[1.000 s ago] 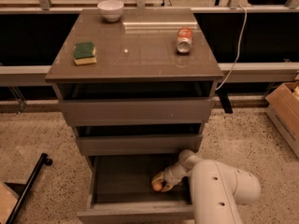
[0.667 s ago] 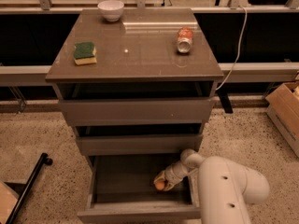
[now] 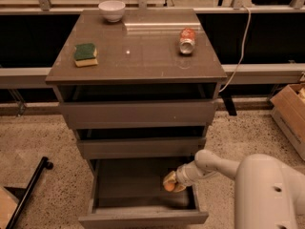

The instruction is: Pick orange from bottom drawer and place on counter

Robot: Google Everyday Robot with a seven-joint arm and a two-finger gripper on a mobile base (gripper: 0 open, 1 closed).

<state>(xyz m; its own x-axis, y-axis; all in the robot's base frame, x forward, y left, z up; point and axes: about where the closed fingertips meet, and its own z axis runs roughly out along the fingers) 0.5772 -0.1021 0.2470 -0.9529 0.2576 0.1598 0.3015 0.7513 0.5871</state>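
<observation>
The bottom drawer (image 3: pixel 143 217) is pulled open and shows its grey inside. The orange (image 3: pixel 169 186) sits in its right part, between the fingers of my gripper (image 3: pixel 171 183), which reaches in from the right on the white arm. The gripper appears closed around the orange, which is partly hidden by the fingers. The counter (image 3: pixel 138 49) is the glossy grey-brown top of the cabinet, above the two shallower drawers.
On the counter stand a white bowl (image 3: pixel 112 10) at the back, a green-and-yellow sponge (image 3: pixel 86 54) at the left and a red-orange soda can (image 3: pixel 187 40) lying at the right. A cardboard box (image 3: pixel 290 111) stands on the floor at the right. A black bar (image 3: pixel 28 190) lies at the lower left.
The arm and gripper have shifted slightly right and up inside the bottom drawer, with the orange staying between the fingers.
</observation>
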